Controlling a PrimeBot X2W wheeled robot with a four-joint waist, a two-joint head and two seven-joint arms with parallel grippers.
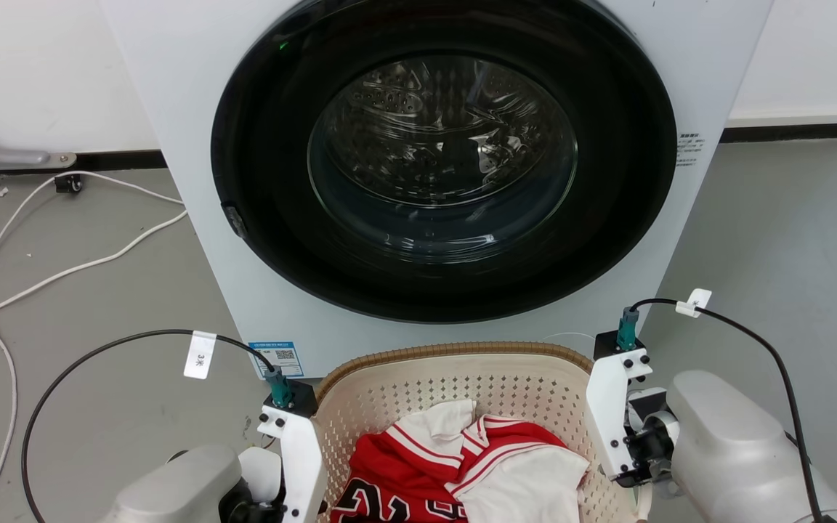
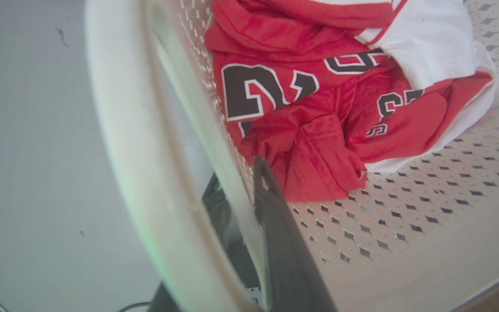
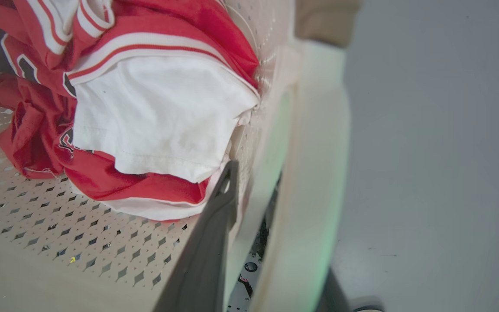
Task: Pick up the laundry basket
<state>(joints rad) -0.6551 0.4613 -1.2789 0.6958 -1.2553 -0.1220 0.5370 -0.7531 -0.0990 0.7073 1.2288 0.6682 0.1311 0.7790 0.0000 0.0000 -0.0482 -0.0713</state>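
White cable tag (image 1: 199, 354) reads "3米"; jersey (image 2: 319, 108) numerals folded, illegible.

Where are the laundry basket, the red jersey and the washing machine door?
laundry basket (image 1: 462, 349): head view, on its brown far rim.
red jersey (image 2: 319, 143): left wrist view, on a red fold.
washing machine door (image 1: 442, 156): head view, on the middle of its glass.

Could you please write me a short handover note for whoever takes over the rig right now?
Left gripper: straddles the left side wall of the laundry basket, one finger inside; whether it is clamped is unclear.
Right gripper: the same on the right wall.
The laundry basket holds a red-and-white jersey and sits in front of the washing machine.
Done: both arms placed.
Left to do: confirm both grips, lift evenly.
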